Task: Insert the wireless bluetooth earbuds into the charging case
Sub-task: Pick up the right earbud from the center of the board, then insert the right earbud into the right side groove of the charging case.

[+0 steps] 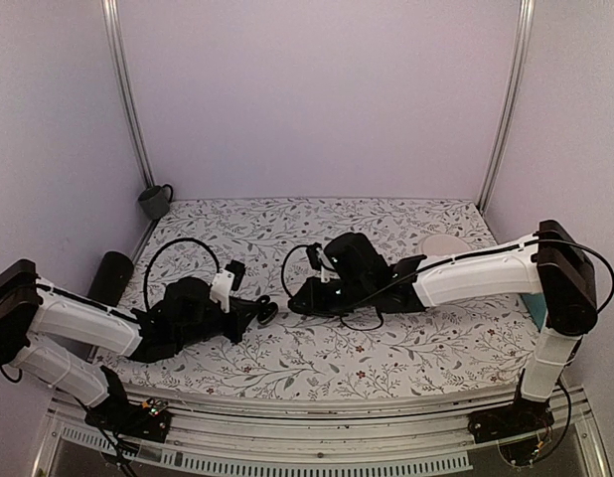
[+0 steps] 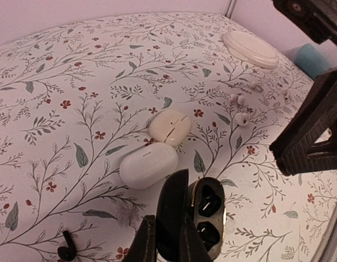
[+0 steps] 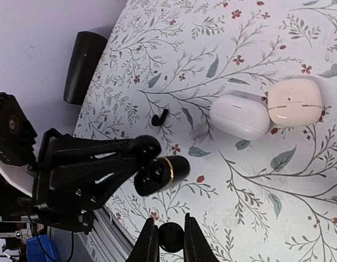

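Where the charging case (image 2: 208, 218) is held, a little left of the middle of the tabletop (image 2: 76, 82), the left claw (image 1: 255, 310) pinches it by one side. The lid is open and two dark wells show inside a gold rim. Whether either well is filled cannot be told, but the case hangs well above the tabletop.

The right claw (image 3: 168, 232) is pressed together on a small round black body, judged to be one of the earbuds and here called the pinched earbud (image 3: 171, 237). The loose earbud (image 3: 160, 117) lies on the tabletop near the case.

**Handling (judgement).**
- Each earbud is probably very light, hard, glossy and rounded, so it may twist or squirt out of a firm pinch.
- The best hold is across the bulb, leaving the stem free to enter a well.
- The case looks rigid and light, and the hinged lid is likely its weak part, so the body is the better place to grip.

**Pose.**
- The left arm reaches low from the near-left corner, with its forearm close over the tabletop and its claw pointing toward the right edge.
- The right arm stretches from the near-right corner toward the middle with its wrist dipped, and its claw is near the case but apart from it.

Two white cases (image 2: 148, 164) and a white dish (image 2: 250, 48) toward the far-right corner are not part of the task.
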Action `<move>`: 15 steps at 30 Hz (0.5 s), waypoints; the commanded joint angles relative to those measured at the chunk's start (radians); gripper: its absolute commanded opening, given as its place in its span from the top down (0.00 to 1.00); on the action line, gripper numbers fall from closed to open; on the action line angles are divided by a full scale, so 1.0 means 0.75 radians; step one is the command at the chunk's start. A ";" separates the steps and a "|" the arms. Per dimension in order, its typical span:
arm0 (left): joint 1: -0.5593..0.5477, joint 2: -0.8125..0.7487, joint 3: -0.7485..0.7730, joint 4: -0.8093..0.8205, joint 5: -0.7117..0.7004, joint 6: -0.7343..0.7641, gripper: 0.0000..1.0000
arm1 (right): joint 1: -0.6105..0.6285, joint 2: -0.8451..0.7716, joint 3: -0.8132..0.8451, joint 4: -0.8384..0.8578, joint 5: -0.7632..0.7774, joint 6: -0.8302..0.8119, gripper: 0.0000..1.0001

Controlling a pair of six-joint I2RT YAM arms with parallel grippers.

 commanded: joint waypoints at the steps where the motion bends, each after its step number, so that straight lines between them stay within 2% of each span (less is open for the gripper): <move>1: -0.008 0.015 0.053 0.057 0.089 0.035 1.00 | -0.009 -0.031 -0.006 0.256 -0.098 0.022 0.89; 15: -0.056 -0.033 0.107 0.022 0.193 0.065 1.00 | -0.007 -0.017 -0.041 0.449 -0.115 0.043 0.89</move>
